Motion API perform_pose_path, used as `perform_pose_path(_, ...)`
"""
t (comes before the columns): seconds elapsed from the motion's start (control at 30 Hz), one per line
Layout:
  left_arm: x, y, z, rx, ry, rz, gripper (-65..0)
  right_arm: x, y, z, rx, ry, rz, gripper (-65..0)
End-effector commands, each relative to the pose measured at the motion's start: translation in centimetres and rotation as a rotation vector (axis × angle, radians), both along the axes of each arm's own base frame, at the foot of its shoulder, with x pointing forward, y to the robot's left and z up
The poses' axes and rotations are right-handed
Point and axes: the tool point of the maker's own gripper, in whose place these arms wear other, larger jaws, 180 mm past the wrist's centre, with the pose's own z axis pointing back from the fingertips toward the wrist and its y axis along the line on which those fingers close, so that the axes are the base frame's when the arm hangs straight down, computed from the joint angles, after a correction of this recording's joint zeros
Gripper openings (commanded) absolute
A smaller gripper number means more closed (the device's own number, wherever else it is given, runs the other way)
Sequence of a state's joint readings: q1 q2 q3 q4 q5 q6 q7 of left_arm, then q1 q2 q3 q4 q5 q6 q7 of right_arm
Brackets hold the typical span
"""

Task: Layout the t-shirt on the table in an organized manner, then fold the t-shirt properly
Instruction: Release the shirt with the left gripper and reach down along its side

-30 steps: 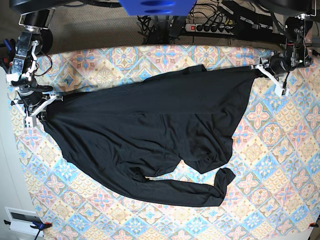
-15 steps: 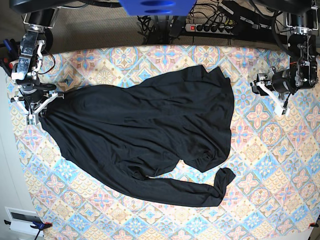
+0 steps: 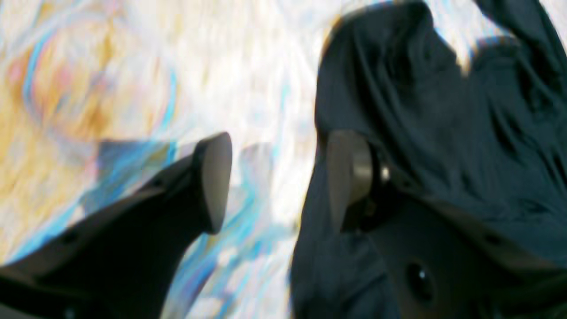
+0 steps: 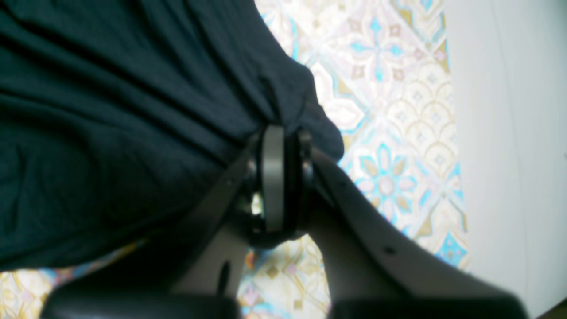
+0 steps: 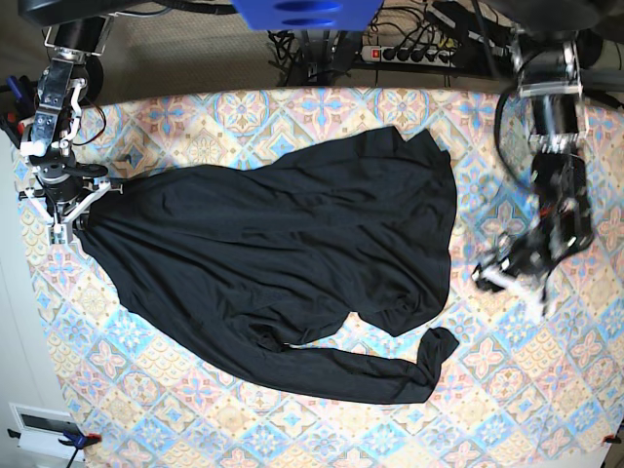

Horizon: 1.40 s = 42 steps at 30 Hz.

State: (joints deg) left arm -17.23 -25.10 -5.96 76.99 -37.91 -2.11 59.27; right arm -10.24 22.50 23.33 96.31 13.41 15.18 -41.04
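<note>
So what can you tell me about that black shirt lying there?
The t-shirt is plain black, soft and thin-looking, with long sleeves and no print. It lies spread but rumpled on the table, one sleeve trailing along its near edge and bunched at the cuff. The right gripper is shut on one corner of the fabric. The left gripper is open with nothing between its jaws, beside the cloth.

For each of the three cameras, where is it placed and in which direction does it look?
Base: overhead, looking down on the t-shirt and table; both arms show.
Left wrist: behind the open left end effector, facing blurred table cloth and the t-shirt edge.
Right wrist: behind the right end effector, shut on the t-shirt.
Shared: all views show the t-shirt and the patterned table.
</note>
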Motion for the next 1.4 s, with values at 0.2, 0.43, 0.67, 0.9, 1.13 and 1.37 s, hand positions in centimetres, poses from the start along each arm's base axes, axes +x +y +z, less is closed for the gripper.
perform_pose_path(0.2, 9.5, -8.1, 1.3, 0.156, -0.178, -0.130, -31.3, 1.0, -0.4, 1.9, -0.031, -0.058, 0.010, -64.9)
perform_pose_path(0.43, 11.4, -11.8, -3.1, 0.224, -0.142, -0.163, -31.3, 1.0, -0.5, 2.0, -0.032, -0.060, 0.008, -64.9)
perform_pose_path(0.67, 11.2, -13.9, -5.3, 0.210, -0.129, -0.158, -33.2, 1.0, -0.5, 2.0, -0.032, -0.060, 0.008, -64.9)
perform_pose_path(0.9, 12.1, -15.5, -3.5, 0.190, -0.189, -0.166, -65.0, 1.0, -0.5, 2.0, -0.032, -0.060, 0.008, -64.9)
perform_pose_path(1.13, 15.1, -10.6, 7.4, 0.125, -0.440, -0.038, -64.8, 1.0, -0.5, 2.0, -0.032, -0.060, 0.008, -64.9)
perform_pose_path(1.37, 13.3, -1.3, 18.4, 0.050, -0.632, 0.191, -64.8, 1.0, -0.4, 2.0, -0.030, -0.060, 0.008, -64.9)
